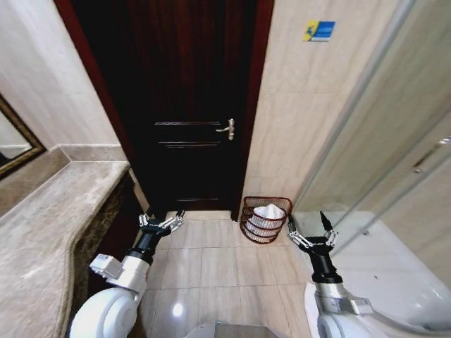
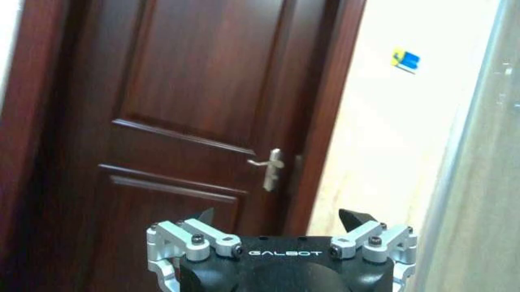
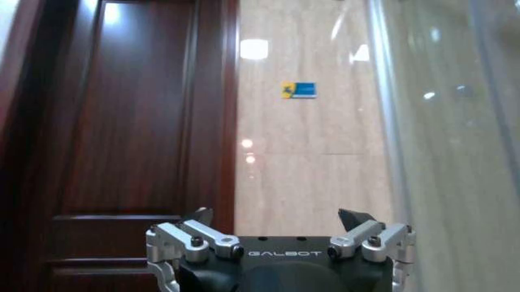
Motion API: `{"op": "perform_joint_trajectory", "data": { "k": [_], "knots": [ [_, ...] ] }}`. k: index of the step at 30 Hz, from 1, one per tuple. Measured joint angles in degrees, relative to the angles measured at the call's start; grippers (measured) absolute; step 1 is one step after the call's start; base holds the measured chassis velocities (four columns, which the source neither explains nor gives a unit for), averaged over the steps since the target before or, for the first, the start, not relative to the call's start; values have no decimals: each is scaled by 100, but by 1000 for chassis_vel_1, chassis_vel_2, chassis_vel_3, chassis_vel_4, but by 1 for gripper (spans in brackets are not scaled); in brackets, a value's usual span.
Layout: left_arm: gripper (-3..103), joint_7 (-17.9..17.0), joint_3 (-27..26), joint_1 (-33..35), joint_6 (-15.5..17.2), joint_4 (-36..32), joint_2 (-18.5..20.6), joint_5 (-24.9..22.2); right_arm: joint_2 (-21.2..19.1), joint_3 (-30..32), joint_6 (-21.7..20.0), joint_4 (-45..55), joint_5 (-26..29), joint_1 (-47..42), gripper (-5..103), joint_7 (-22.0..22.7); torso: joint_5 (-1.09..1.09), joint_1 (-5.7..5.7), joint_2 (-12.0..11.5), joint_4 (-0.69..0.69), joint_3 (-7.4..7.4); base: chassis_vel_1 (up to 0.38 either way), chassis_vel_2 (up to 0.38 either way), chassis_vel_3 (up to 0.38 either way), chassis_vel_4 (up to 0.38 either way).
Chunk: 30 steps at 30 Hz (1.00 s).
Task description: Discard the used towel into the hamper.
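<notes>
The hamper [image 1: 266,220], a small dark red wire basket, stands on the tiled floor against the wall right of the door. A white towel [image 1: 269,211] lies inside it, bunched up to the rim. My left gripper [image 1: 161,222] is held open over the floor to the hamper's left, empty. My right gripper [image 1: 310,227] is open and empty just right of the hamper. The left wrist view has my left gripper [image 2: 282,218] pointing at the door, and the right wrist view has my right gripper [image 3: 281,216] pointing at the wall.
A dark wooden door [image 1: 184,105] with a metal handle [image 1: 227,129] is straight ahead. A marble counter [image 1: 49,211] runs along the left. A glass shower wall [image 1: 380,141] and white shower base [image 1: 394,260] close off the right. Beige floor tiles [image 1: 211,260] lie between.
</notes>
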Motion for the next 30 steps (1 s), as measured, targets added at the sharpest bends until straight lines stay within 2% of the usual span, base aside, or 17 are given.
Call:
{"op": "perform_joint_trajectory", "data": {
  "k": [7,30],
  "knots": [
    [100,0,0,0,0,0,0,0,-6,-8,44,-7,14,-55,100,-133,0,1,0,0,0,-111,-99,-95,-105],
    [100,0,0,-1,0,0,0,0,34,141,99,124,187,-213,100,-159,-1,2,0,0,1,-126,-125,-121,-133]
  ]
}}
